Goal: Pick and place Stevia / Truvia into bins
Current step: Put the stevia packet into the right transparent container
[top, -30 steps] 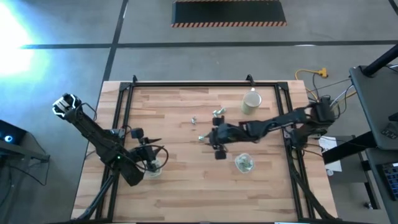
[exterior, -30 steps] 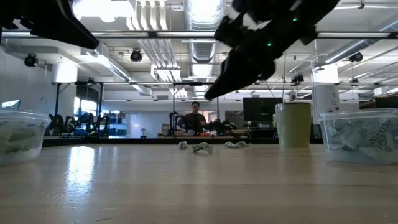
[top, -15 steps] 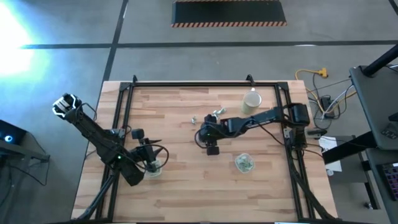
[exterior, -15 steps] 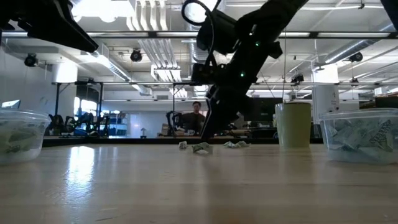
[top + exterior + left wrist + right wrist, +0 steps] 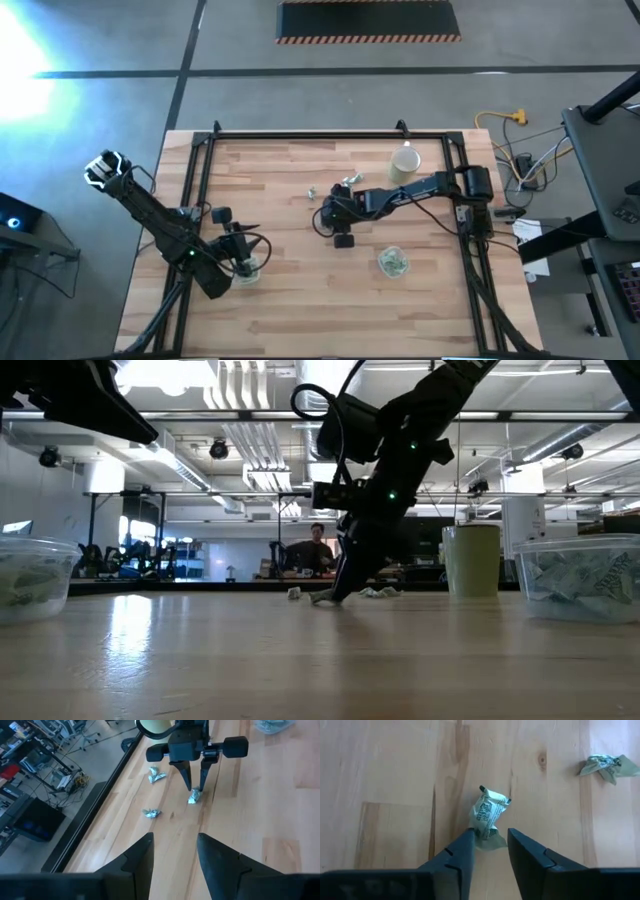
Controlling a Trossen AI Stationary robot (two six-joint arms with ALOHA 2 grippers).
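Right gripper (image 5: 489, 851) is down at the table (image 5: 290, 290), its two fingers a little apart with a crumpled green-and-white sachet (image 5: 489, 819) between them. I cannot tell if they squeeze it. A moment ago this gripper was higher and farther right. Left gripper (image 5: 175, 852) hangs with fingers apart over one clear tub (image 5: 247, 268) near the table's left front. The other clear tub (image 5: 392, 262) holds sachets. More loose sachets (image 5: 151, 812) lie farther back, near a beige cup (image 5: 404, 164).
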